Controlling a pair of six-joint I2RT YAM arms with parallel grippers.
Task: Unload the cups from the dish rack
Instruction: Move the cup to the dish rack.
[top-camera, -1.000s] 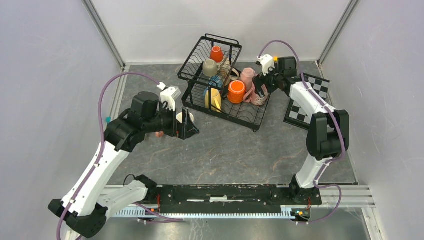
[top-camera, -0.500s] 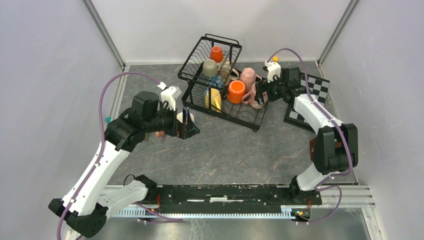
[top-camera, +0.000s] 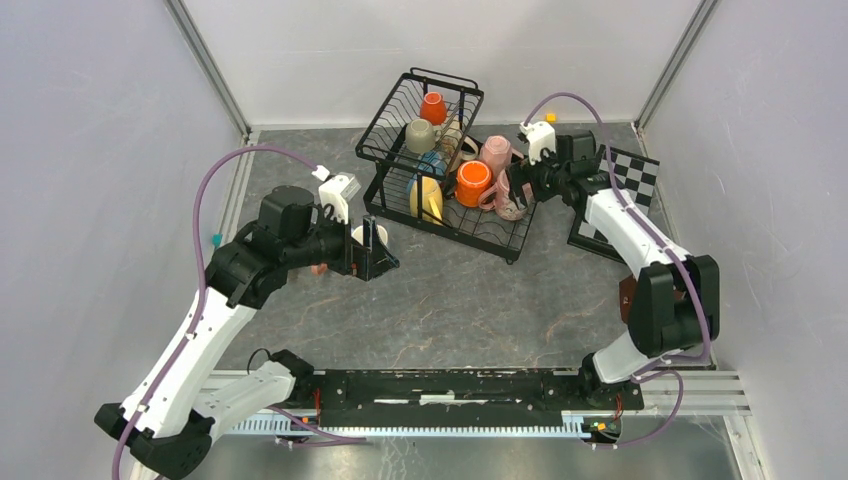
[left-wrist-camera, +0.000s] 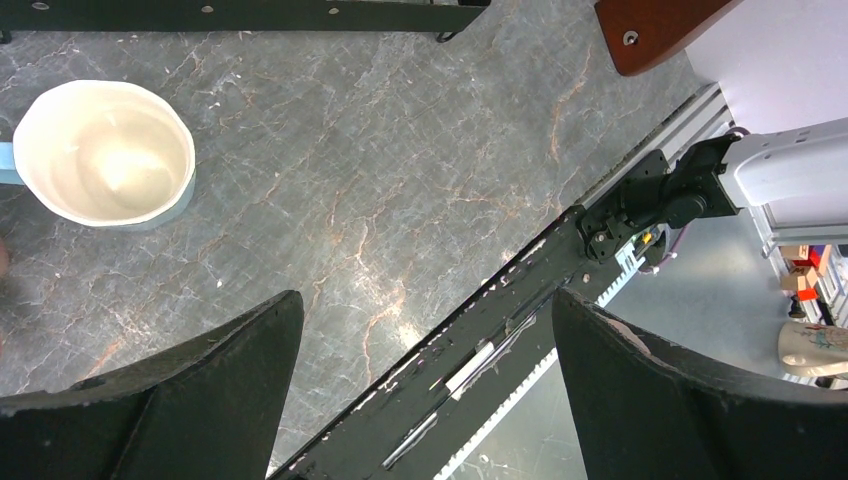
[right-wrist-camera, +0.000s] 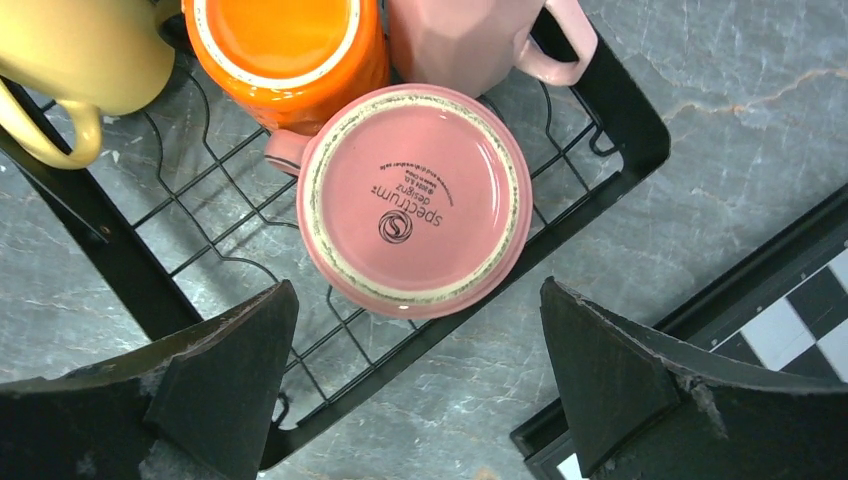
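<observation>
The black wire dish rack (top-camera: 497, 240) stands at the back centre. Its upper basket holds a small orange cup (top-camera: 433, 107) and a beige cup (top-camera: 420, 135). Its lower tray holds a yellow cup (top-camera: 427, 198), an orange cup (top-camera: 473, 183), a pink cup (top-camera: 495, 152) and an upside-down pink cup (right-wrist-camera: 413, 195). My right gripper (right-wrist-camera: 417, 290) is open just above that upside-down cup, at the rack's right end (top-camera: 512, 185). My left gripper (left-wrist-camera: 425, 295) is open and empty over the table. A cup (left-wrist-camera: 103, 150), cream inside and pale blue outside, stands upright beside it.
A black-and-white checkered board (top-camera: 615, 205) lies right of the rack, close to my right arm. A small pink thing (top-camera: 318, 268) sits on the table by my left arm. Grey walls close in the sides and back. The arm-base rail (top-camera: 450, 385) runs along the near edge.
My right gripper has moved only slightly, above the upside-down pink cup. My left arm has barely shifted.
</observation>
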